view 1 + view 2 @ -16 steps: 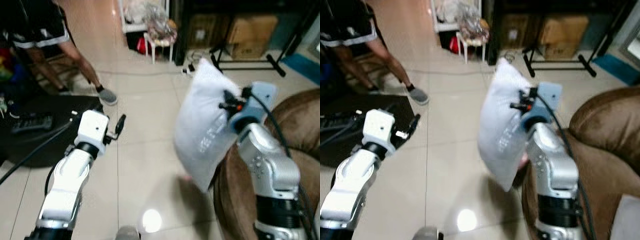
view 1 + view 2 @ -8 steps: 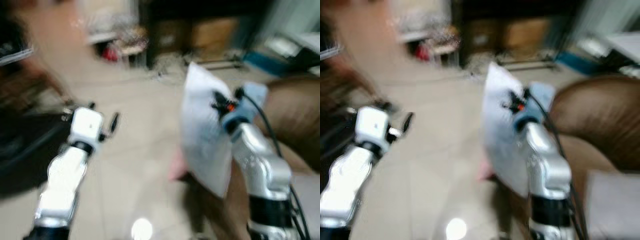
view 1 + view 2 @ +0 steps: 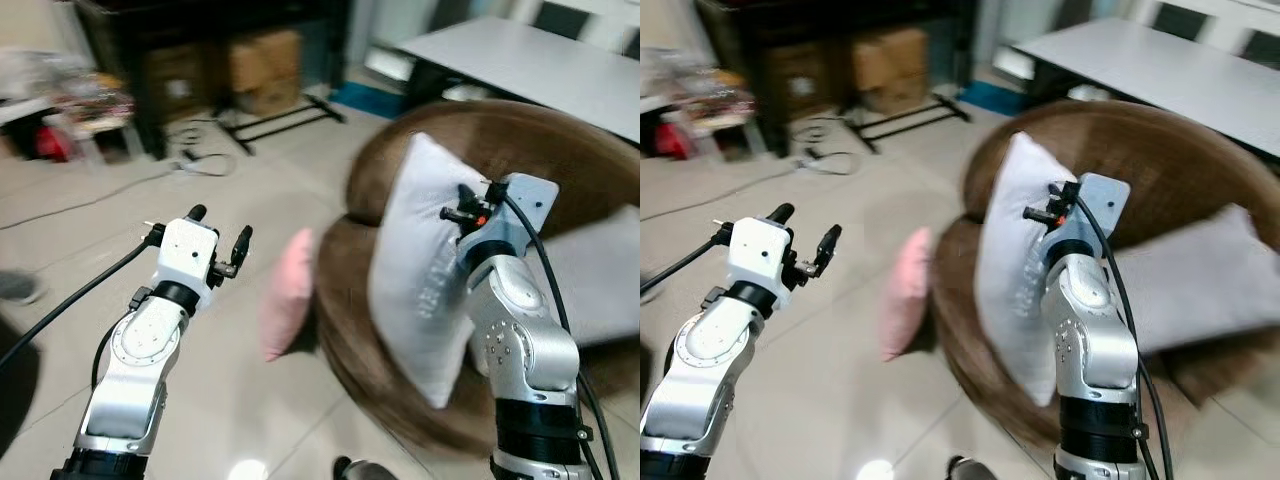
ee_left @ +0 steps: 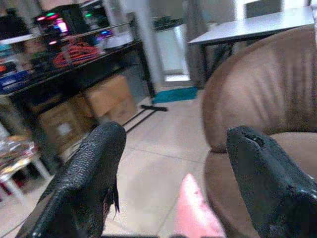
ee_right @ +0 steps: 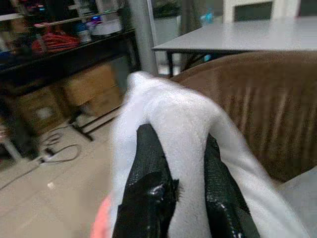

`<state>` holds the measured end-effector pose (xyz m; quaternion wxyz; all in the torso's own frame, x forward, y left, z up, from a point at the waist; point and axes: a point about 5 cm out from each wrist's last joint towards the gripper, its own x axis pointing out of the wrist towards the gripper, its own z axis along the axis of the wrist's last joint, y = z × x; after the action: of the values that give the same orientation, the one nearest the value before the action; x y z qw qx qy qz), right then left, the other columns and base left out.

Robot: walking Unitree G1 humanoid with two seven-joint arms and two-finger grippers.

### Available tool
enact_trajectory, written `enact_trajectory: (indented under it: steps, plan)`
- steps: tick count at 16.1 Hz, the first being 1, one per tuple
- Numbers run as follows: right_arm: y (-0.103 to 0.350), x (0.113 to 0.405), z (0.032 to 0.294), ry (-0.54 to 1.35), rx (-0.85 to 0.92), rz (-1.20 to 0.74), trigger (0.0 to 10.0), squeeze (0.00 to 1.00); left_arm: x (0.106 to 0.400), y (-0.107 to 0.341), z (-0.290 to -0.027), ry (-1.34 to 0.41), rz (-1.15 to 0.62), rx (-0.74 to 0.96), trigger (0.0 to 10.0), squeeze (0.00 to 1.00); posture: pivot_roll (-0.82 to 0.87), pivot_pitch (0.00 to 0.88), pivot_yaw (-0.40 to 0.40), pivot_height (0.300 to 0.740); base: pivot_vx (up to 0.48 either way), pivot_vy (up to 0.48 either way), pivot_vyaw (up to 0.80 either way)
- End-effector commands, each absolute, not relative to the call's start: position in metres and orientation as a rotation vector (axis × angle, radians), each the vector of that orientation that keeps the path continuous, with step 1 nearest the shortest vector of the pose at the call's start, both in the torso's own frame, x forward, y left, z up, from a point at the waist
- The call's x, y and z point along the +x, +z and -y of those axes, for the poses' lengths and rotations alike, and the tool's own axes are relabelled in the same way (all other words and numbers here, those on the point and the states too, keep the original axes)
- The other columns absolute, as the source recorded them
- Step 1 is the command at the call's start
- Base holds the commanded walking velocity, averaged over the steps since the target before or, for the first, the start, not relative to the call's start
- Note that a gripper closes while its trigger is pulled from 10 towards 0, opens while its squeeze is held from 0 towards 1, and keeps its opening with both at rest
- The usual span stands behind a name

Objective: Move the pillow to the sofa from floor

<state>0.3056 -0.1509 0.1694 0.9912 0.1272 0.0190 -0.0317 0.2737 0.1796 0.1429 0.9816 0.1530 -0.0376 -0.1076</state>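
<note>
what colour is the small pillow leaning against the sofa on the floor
Pink, clearest in the left eye view.

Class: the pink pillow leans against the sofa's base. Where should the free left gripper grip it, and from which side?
Grip the pink pillow's upper edge, coming down from above with the open left gripper: it stands on edge against the brown sofa, so that thin edge is exposed.

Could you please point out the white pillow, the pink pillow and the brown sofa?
white pillow (image 3: 415, 290): left eye view, middle of its face, held in the right pincer.
pink pillow (image 3: 288, 295): left eye view, middle of the cushion beside the sofa.
brown sofa (image 3: 1160, 165): right eye view, bare backrest.
</note>
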Motion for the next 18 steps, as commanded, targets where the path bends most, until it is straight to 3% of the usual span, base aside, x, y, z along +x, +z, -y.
enact_trajectory:
  steps: [1, 5, 15, 18]
  plan:
    - [0.177, 0.305, 0.141, 0.039, 0.289, -0.016, 10.0, 0.0, 0.273, 0.146, -0.179, -0.213, 0.089, 0.32, 10.0, 0.0, 0.02, 0.0, -0.022, 0.74, 0.0, 0.0, -0.8]
    - [0.173, 0.297, 0.128, 0.131, 0.266, -0.004, 10.0, 0.0, 0.269, 0.144, -0.178, -0.229, 0.086, 0.298, 10.0, 0.0, 0.03, 0.0, -0.029, 0.74, 0.0, 0.0, -0.6]
    - [0.175, 0.297, 0.121, 0.21, 0.254, -0.003, 10.0, 0.0, 0.266, 0.142, -0.178, -0.232, 0.078, 0.285, 10.0, 0.0, 0.02, 0.0, -0.034, 0.74, 0.319, 0.0, 0.0]
    - [0.172, 0.297, 0.124, 0.187, 0.269, -0.025, 10.0, 0.0, 0.267, 0.143, -0.178, -0.24, 0.078, 0.287, 10.0, 0.0, 0.02, 0.0, -0.032, 0.74, 0.335, 0.0, -0.72]
